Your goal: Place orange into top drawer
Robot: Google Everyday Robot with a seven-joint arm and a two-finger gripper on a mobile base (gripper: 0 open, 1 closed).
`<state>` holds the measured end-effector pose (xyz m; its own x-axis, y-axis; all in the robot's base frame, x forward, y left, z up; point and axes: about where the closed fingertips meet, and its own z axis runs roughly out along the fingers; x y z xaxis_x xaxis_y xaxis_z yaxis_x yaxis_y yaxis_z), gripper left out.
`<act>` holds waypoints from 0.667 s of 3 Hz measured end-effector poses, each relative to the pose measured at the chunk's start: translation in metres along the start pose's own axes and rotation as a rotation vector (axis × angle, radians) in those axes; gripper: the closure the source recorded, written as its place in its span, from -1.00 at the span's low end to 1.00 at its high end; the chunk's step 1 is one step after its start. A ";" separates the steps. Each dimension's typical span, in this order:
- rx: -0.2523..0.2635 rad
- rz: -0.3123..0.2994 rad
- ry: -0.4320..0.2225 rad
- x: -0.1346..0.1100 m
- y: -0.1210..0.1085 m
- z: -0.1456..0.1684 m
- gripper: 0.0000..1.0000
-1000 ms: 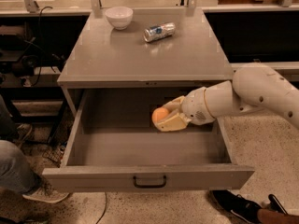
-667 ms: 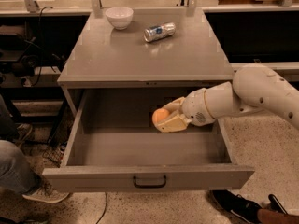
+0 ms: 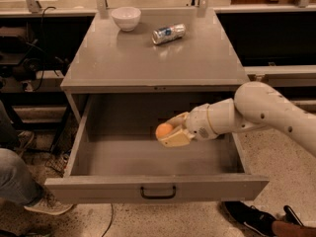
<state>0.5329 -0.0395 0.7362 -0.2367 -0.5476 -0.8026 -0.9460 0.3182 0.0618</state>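
The top drawer [image 3: 157, 187] of the grey cabinet is pulled wide open, with a small black handle at the centre of its front panel. My white arm reaches in from the right. My gripper [image 3: 168, 132] is inside the drawer, above its floor, shut on the orange [image 3: 164, 130], a small round fruit held between the cream fingers [image 3: 174, 138]. The orange is clear of the drawer floor.
A white bowl [image 3: 126, 18] and a silver and blue can [image 3: 168, 33] lying on its side sit at the back of the cabinet top [image 3: 153, 63]. A person's leg and shoe [image 3: 24, 186] are at the lower left; another shoe [image 3: 249, 218] is at the lower right.
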 end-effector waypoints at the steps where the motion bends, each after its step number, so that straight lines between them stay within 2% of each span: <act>1: 0.004 0.002 -0.024 0.011 -0.007 0.027 1.00; 2: 0.017 0.004 -0.055 0.016 -0.016 0.054 1.00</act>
<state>0.5564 -0.0114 0.6900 -0.2279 -0.5028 -0.8338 -0.9411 0.3336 0.0560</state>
